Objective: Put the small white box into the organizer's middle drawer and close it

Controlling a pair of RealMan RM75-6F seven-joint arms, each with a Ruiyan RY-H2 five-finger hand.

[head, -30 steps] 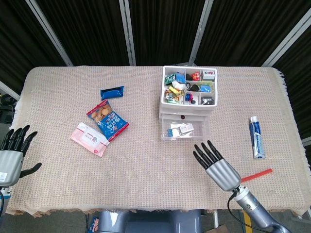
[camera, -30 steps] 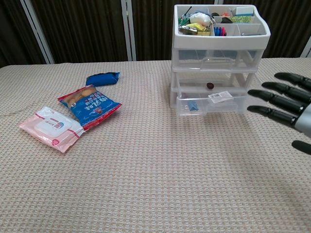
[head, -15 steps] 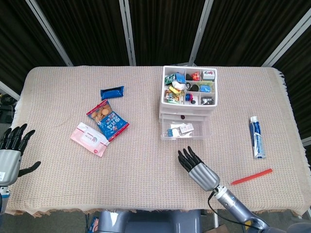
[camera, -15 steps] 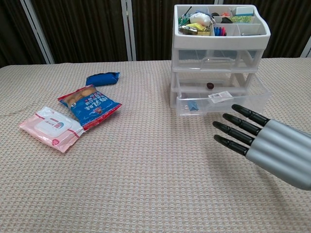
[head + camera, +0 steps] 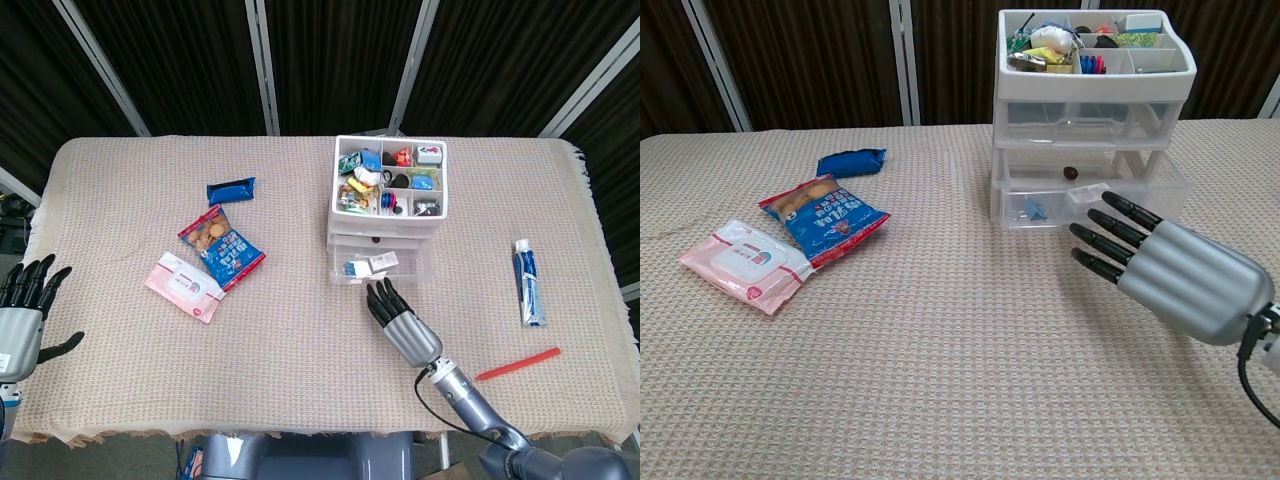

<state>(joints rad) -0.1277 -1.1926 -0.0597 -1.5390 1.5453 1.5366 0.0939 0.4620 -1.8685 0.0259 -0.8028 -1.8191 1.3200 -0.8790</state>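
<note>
Head view, organizer: white three-tier organizer [image 5: 390,215] near the far right of the worktop [image 5: 300,330]; its middle drawer [image 5: 381,267] projects toward the robot, partly open.
Head view, small white box: a small white box [image 5: 381,263] lies inside the drawer beside a blue item.
Head view, right hand: right hand [image 5: 402,324] lies flat, fingers extended and slightly apart, holding nothing; fingertips [image 5: 378,292] are at the drawer front, contact uncertain.
Head view, left hand: left hand [image 5: 22,310] sits at the left worktop edge, fingers spread, empty, well apart from the organizer.
Head view, critical relation: the drawer lies directly beyond the right hand's fingertips; its sliding axis runs away from the robot, at a slant to the hand's own long axis. The right hand is by far the nearer, so the closing push is judged to be its job.
Chest view, drawer: middle drawer [image 5: 1095,203] stands out from the organizer [image 5: 1092,120] frame.
Chest view, right hand: right hand [image 5: 1165,272] is level with the drawer front, fingers straight, nothing held.
</note>
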